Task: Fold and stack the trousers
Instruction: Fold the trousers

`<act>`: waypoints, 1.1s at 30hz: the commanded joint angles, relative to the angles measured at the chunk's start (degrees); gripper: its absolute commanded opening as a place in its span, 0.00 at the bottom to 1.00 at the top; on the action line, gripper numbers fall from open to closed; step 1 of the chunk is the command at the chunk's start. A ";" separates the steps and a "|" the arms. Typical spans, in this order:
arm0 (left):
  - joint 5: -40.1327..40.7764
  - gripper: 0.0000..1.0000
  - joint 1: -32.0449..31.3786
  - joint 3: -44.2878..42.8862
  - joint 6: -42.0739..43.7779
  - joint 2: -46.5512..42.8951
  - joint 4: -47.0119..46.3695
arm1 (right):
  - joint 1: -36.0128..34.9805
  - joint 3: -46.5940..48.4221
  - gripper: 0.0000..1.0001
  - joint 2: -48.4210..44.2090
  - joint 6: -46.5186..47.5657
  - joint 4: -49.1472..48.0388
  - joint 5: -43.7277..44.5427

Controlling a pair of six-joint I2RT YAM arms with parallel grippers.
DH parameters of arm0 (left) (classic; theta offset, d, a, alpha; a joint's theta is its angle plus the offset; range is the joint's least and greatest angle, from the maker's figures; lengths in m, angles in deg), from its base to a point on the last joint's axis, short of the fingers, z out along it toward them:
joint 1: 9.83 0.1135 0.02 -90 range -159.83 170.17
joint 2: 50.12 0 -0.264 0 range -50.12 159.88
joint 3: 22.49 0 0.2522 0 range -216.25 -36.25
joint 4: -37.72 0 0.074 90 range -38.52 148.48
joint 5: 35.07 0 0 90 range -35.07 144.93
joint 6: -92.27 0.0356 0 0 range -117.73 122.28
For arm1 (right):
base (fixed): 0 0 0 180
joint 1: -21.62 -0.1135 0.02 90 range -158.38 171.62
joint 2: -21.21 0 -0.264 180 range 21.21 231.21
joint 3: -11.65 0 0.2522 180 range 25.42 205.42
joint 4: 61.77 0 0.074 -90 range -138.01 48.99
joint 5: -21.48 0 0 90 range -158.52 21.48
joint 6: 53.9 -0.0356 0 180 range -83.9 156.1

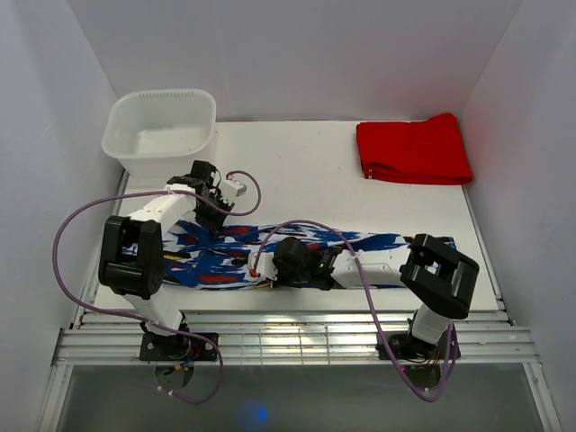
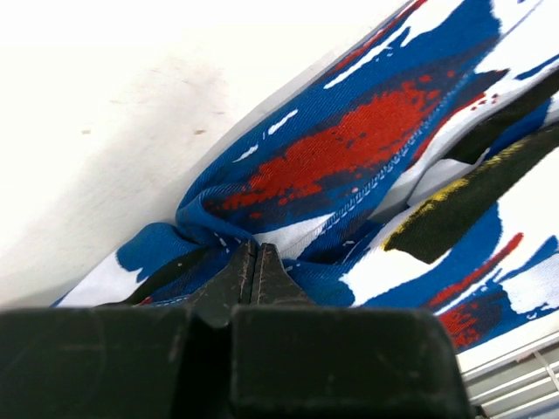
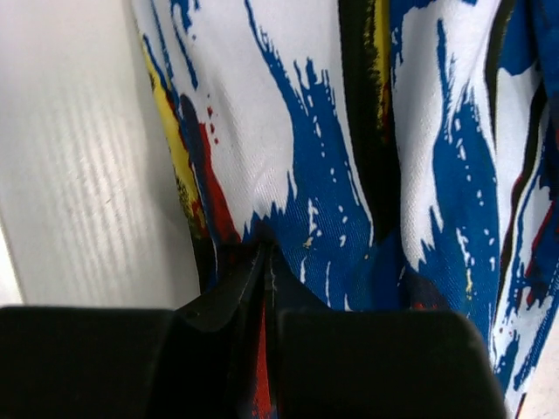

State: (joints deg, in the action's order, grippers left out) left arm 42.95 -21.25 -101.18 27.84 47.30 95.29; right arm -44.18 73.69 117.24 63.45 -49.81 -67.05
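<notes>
The trousers lie stretched along the near part of the surface. The left gripper is clamped on their far edge; the right gripper is clamped on their near edge.

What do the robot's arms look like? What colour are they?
The left arm and right arm are built from chunky black joints and smooth white tubes. A thin purple cable loops around each one. The left gripper and right gripper end in dark, pointy black fingers.
</notes>
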 commanded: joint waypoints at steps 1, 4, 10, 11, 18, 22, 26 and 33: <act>1.00 0.00 0.61 -2.22 -1.39 -5.58 -1.71 | 0.32 -0.81 0.08 6.36 -1.86 5.05 4.16; 2.41 0.00 2.10 -3.62 -1.83 -8.04 -3.99 | 0.23 -1.60 0.08 7.07 -2.04 5.76 2.66; 6.00 0.00 3.33 -5.21 -1.83 -9.45 -11.90 | 0.15 -0.64 0.08 8.21 -1.25 8.22 0.02; 6.71 0.00 3.33 -5.65 -1.74 -9.01 -13.82 | 0.15 -0.55 0.08 8.12 -1.16 8.57 -0.42; 10.31 0.00 4.91 -7.40 -1.39 -3.58 -22.87 | -0.29 -0.29 0.08 7.24 -0.64 12.08 -6.04; 11.20 0.33 6.06 -11.88 -4.10 2.23 -25.62 | -0.56 0.42 0.08 7.42 -0.37 14.37 -9.38; 10.15 0.63 7.99 -19.78 -7.27 6.63 -25.27 | -0.56 1.56 0.08 6.63 -0.02 15.94 -11.14; -9.21 0.72 13.78 -28.33 -8.08 1.39 -9.83 | 6.09 7.26 0.80 -2.66 -1.51 21.30 -18.32</act>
State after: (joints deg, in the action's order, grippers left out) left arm 47.43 -10.91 -126.58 20.25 56.40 77.98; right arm -42.00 79.63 118.73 64.02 -42.23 -75.31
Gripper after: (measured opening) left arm 0.714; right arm 0.657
